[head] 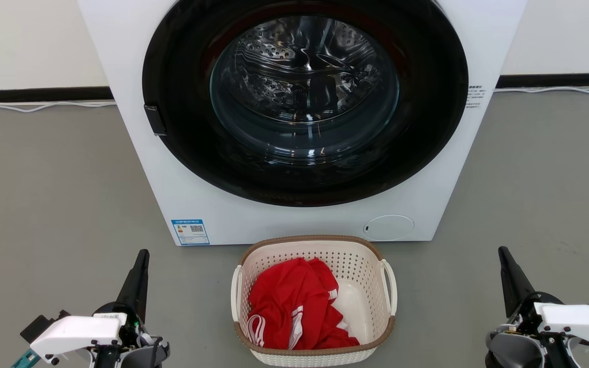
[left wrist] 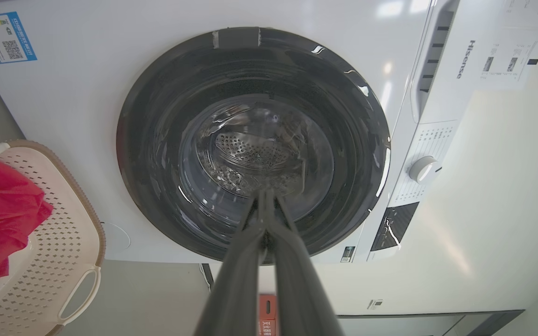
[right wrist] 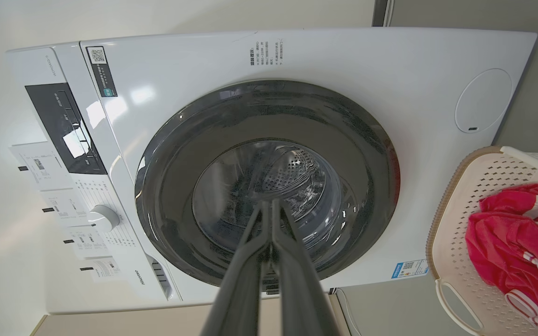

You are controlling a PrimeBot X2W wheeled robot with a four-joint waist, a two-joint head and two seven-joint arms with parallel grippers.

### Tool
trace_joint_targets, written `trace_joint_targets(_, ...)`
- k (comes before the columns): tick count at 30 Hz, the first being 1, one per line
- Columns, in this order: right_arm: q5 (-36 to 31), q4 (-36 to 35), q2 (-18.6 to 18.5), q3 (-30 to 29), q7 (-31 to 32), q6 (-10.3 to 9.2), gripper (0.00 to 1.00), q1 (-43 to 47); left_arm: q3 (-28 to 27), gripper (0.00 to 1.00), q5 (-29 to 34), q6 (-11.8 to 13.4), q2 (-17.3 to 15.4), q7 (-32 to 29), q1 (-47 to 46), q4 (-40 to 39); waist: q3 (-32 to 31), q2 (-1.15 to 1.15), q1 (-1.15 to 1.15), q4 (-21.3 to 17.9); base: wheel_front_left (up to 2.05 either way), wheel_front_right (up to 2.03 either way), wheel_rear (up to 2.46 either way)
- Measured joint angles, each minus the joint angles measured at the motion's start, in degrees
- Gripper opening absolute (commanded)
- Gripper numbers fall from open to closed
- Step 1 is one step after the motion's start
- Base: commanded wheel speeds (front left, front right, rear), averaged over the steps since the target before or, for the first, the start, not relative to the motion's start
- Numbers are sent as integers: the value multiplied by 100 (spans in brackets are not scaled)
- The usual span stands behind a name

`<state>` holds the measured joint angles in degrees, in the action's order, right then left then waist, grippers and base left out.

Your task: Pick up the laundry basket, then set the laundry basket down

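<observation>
Left tool (head: 142,259) and right tool (head: 505,256) point straight ahead toward the washing machine (head: 136,128), each pressed closed on nothing. The laundry basket (head: 315,238) sits between them, apart from both.

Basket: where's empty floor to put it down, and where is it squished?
Bare grey floor lies left of the washing machine, beyond the left gripper, and right of it, beyond the right gripper. Bare strips also flank the laundry basket. It is crowded where the basket's far rim nears the machine's front.
</observation>
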<state>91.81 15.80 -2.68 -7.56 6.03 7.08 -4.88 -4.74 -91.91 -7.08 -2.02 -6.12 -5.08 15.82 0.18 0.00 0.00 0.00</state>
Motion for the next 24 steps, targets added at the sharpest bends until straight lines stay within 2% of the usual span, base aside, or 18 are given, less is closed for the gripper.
trace_joint_targets(24,0,0,0,0,1,-1,0,0,-1,0,0,0,0,0,0,-1,0,0,0,0,0,0,0)
